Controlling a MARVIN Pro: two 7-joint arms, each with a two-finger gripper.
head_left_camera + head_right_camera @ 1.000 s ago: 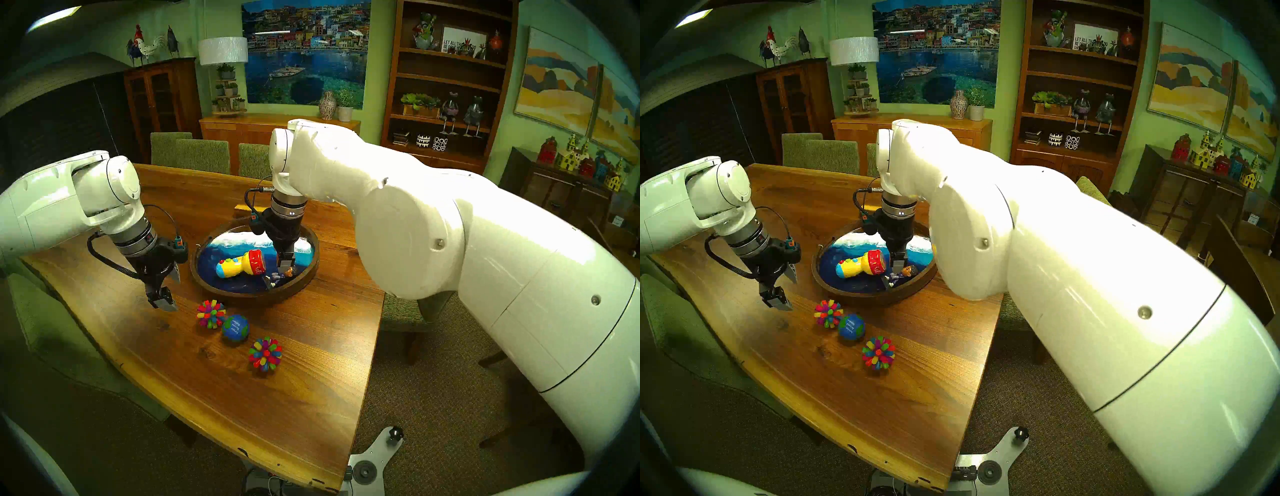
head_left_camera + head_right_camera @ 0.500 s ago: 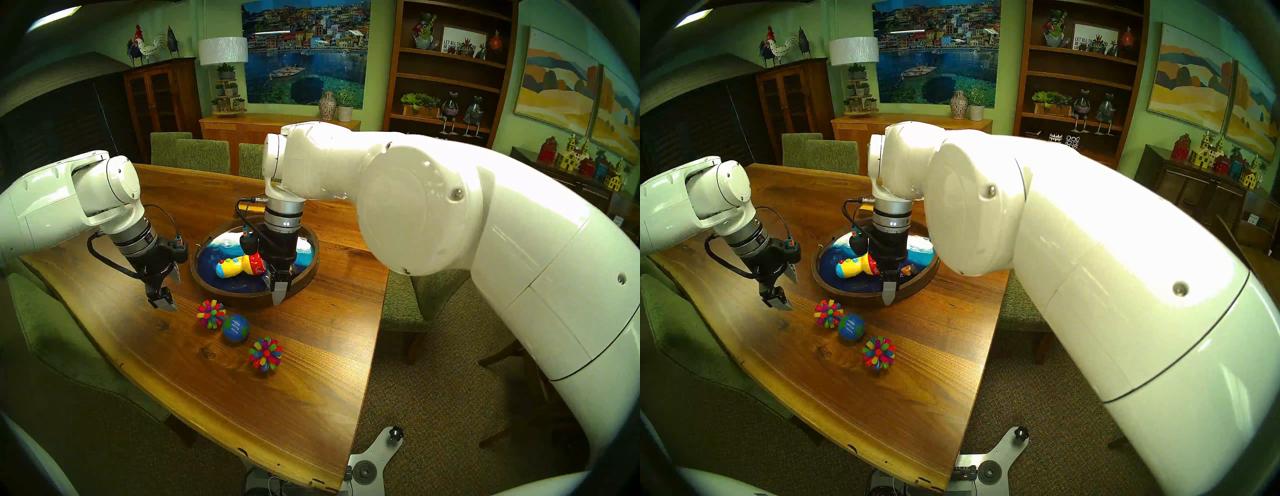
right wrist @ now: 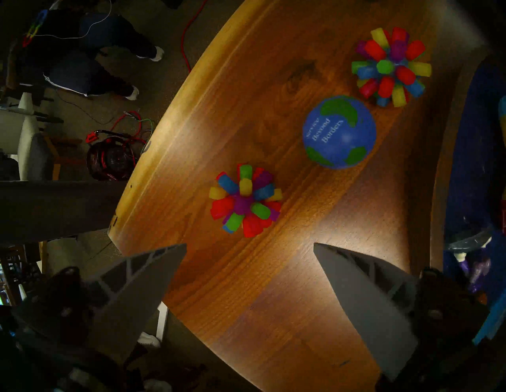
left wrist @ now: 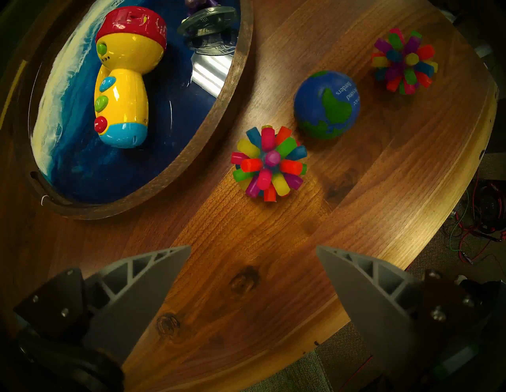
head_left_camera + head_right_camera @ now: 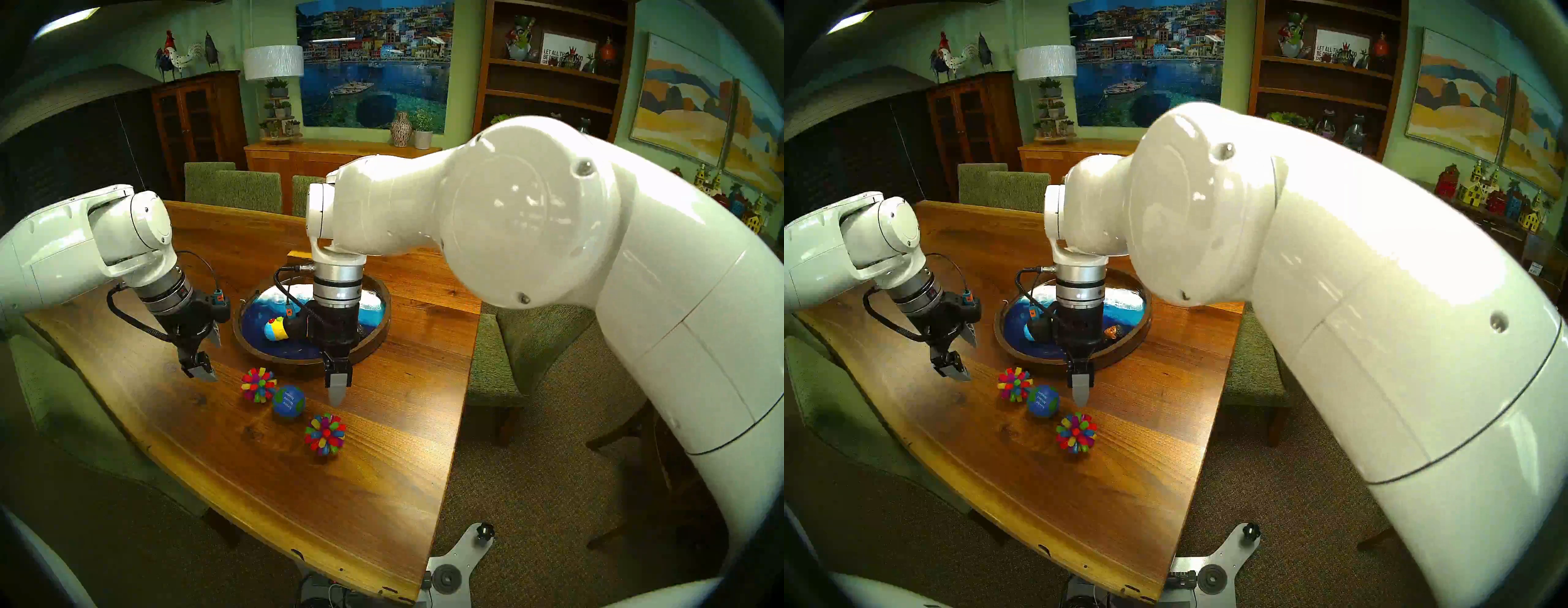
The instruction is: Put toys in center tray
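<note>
The worktop (image 5: 237, 429) is a glossy plank of brown wood with darker knots and a curved near edge; green upholstered chairs (image 5: 233, 187) stand along its far side and another to the right; behind them are a wooden sideboard (image 5: 339, 155), a harbour picture (image 5: 375, 63), a lamp (image 5: 273, 63) and a dark bookshelf (image 5: 551, 80); the floor is brown carpet. The tray (image 5: 373, 339) sits mid-worktop, its blue and white inside holding the flashlight (image 4: 123, 79) on its side and the doll (image 5: 1114, 331) near the right rim, partly hidden by the right arm. In front of the tray, on bare wood, three toys lie in a slanting row: a spiky ball (image 5: 258, 384) nearest the tray, the globe (image 5: 288, 402) touching it or just beside it, and a second spiky ball (image 5: 325, 434) a little apart, nearest the worktop's front edge. The right end effector (image 5: 337, 392) hangs in front of the tray, just right of the globe, fingers spread wide and empty; the left end effector (image 5: 199, 369) hangs left of the tray, also wide apart with nothing between its fingers.
</note>
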